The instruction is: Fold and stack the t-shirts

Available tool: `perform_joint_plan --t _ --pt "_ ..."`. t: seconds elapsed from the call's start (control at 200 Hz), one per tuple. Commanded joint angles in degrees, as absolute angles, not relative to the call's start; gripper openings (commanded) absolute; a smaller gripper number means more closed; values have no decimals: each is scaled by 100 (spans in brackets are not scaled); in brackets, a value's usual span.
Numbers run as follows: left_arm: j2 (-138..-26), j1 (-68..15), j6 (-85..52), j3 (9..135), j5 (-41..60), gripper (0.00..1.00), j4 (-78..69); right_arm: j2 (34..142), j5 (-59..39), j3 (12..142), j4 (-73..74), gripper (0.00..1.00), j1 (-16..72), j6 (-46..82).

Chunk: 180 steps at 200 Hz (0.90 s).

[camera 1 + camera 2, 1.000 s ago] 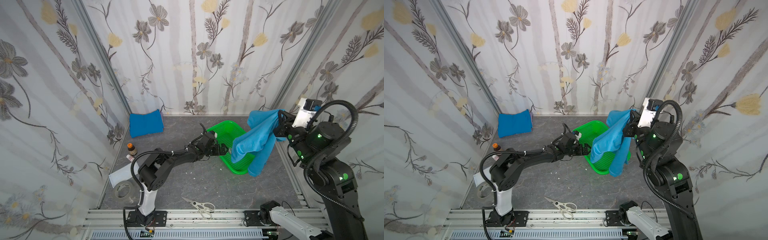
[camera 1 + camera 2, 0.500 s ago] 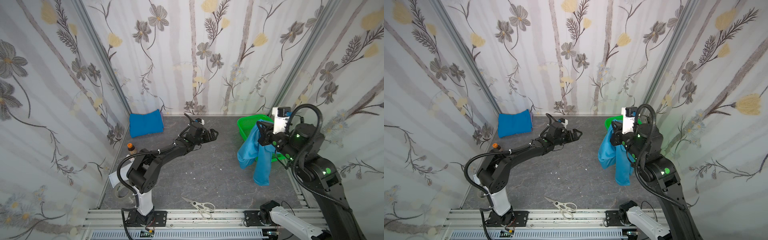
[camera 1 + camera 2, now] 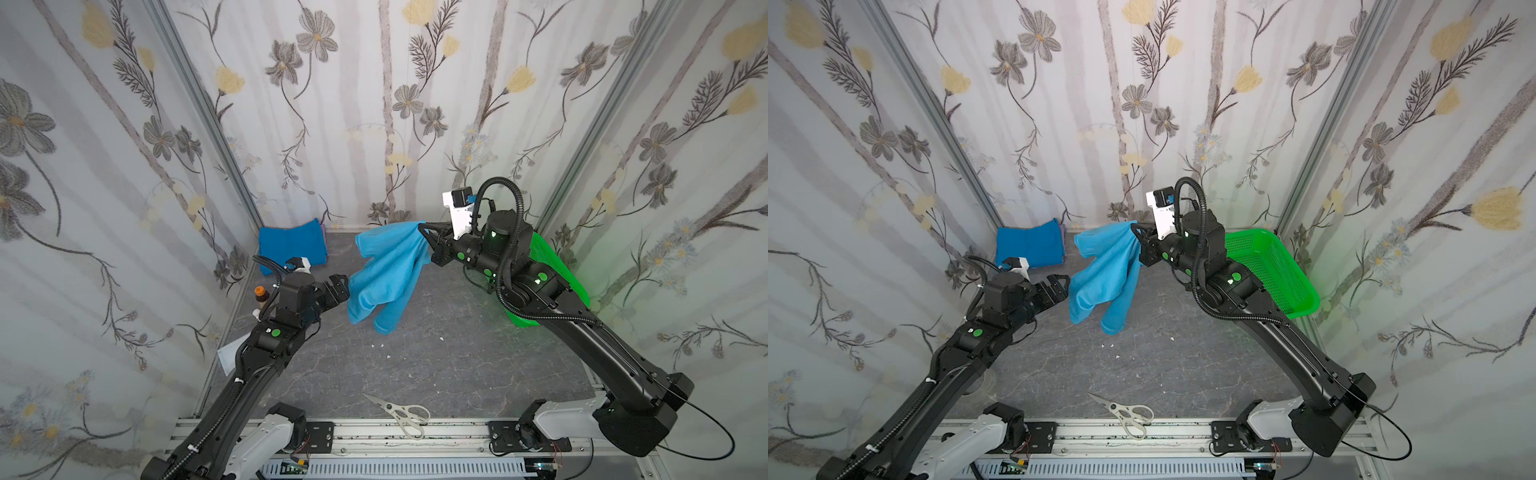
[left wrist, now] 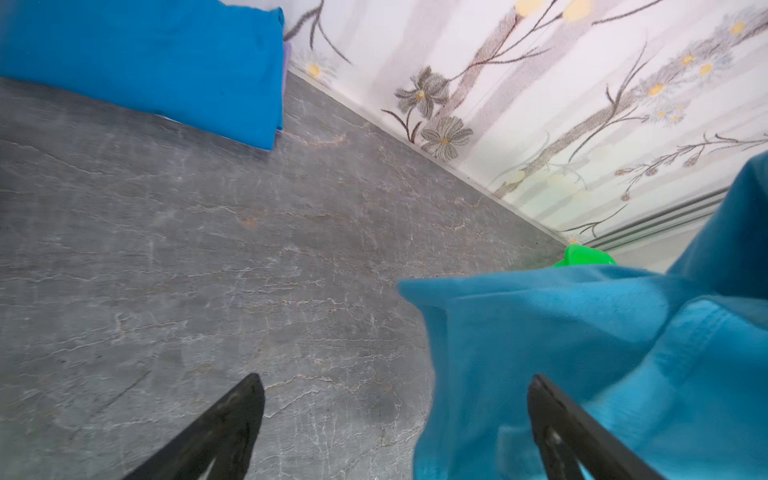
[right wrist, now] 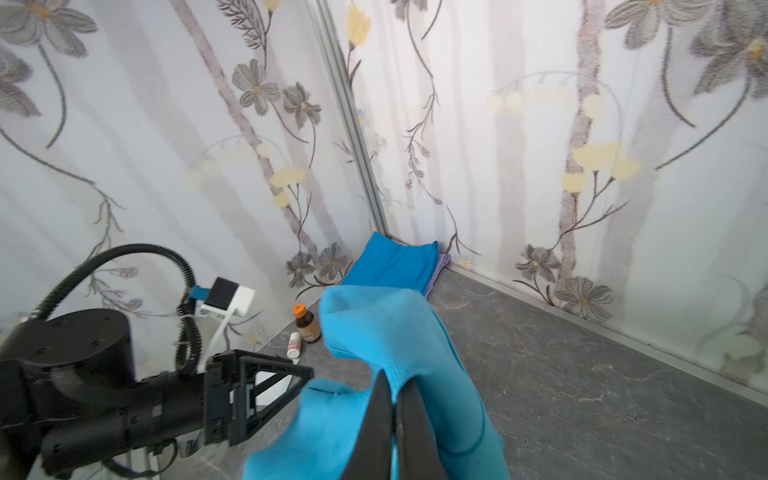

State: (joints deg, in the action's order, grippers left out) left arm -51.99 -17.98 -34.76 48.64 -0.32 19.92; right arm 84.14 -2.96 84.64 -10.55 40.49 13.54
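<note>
Grips light blue shirt (image 3: pixel 388 274) by one edge in right hand (image 3: pixel 422 227), pinched shut — draped below that hand. Spreads left hand (image 3: pixel 343 286) wide, empty, just beside the cloth. Shows dark blue shirt (image 3: pixel 291 246) folded on table (image 3: pixel 415 365) beyond left hand.

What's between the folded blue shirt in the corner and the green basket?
The light sky-blue t-shirt, dangling above the table from the shut right gripper; both top views show it.
</note>
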Motion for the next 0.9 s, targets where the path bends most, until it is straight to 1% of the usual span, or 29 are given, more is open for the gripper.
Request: perform_joint_plan --t 0.0,0.015,0.05,0.13,0.2,0.31,0.455,0.635,0.69,0.779,0.894 --pt "-5252 -1723 -3162 5086 -98 100 2475 7886 1271 7537 -708 58 3755 2184" --pt "-5298 -1723 -3141 5119 -57 100 2466 7748 1420 7311 -686 64 3663 2309" --pt "-5451 -1726 -3125 5192 51 100 2453 7411 1562 6783 -599 76 3385 2521" --pt "-5808 -1723 -3125 5308 360 100 2333 6742 1565 6011 -592 85 2845 2653" --pt "-6041 -1733 -3167 5331 527 100 2200 6465 1593 5850 -789 99 2657 2401" --pt "-6241 -1734 -3218 5331 651 100 2066 6790 1450 6061 -1485 100 2189 2122" --pt "-6344 -1747 -3252 5304 753 100 2103 7560 932 6033 -1563 100 1531 1979" --pt "-6289 -1774 -3285 4929 832 100 2160 8644 810 6198 -1656 100 1359 1890" --pt "-6286 -1792 -3379 4783 893 100 2157 8952 567 6403 -1887 100 1336 1881" --pt "-6231 -1890 -3516 4495 828 100 2157 9107 5 6325 -1740 100 1354 1837" --pt "-6107 -2027 -3684 4098 785 100 1976 9346 114 6085 -1580 100 1293 1872"
